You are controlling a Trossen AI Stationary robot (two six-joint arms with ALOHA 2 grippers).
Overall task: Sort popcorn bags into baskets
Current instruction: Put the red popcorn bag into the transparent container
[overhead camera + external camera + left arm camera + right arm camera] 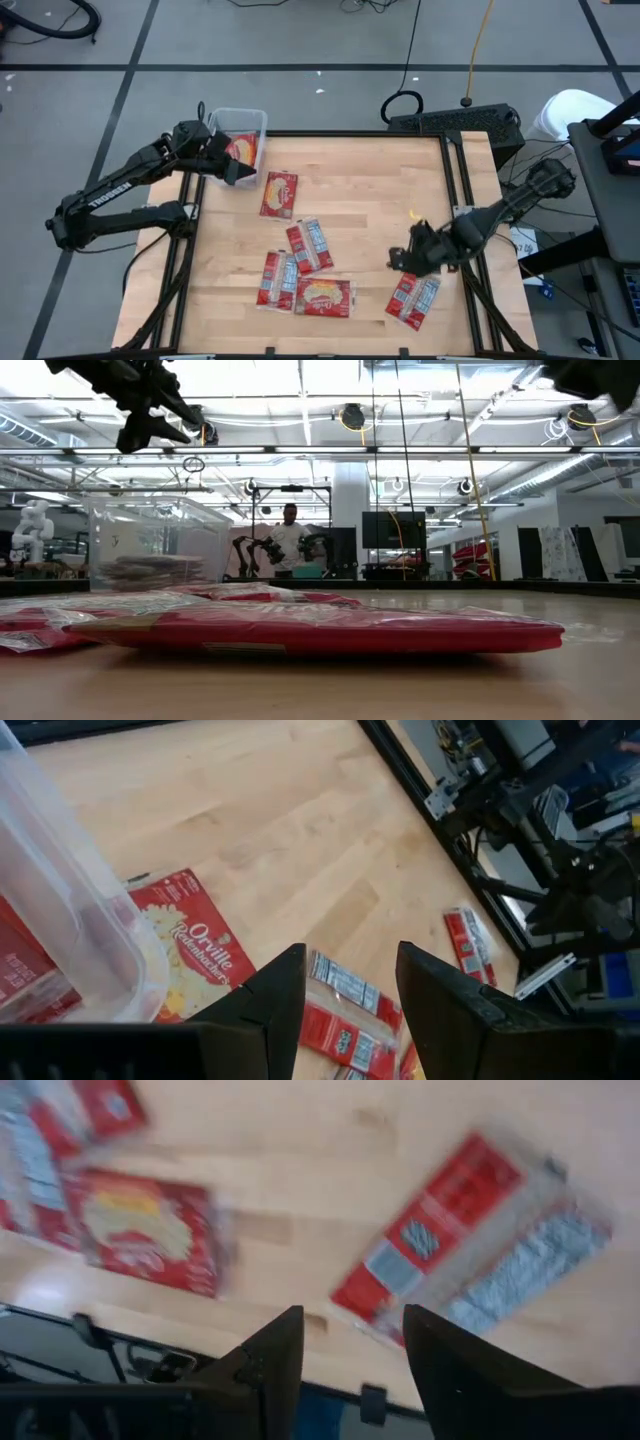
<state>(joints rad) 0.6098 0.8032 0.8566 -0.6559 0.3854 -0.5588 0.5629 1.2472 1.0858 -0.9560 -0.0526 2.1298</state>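
Several red popcorn bags lie flat on the wooden table: one (279,193) near the basket, a cluster (309,245) (322,296) in the middle near the front, and one (413,298) at the front right. The clear plastic basket (238,135) stands at the far left corner with a bag (243,150) inside. My left gripper (240,172) hovers open beside the basket's near side, nothing between its fingers (350,955). My right gripper (400,260) hangs open above the table, just beyond the front-right bag (460,1230), and holds nothing.
Black frame rails (462,180) border the table's left and right sides. A dark box with cables (455,122) sits past the far right corner. Bare wood (370,190) lies between the far-left bag and the right rail. A person (290,530) stands far off in the room.
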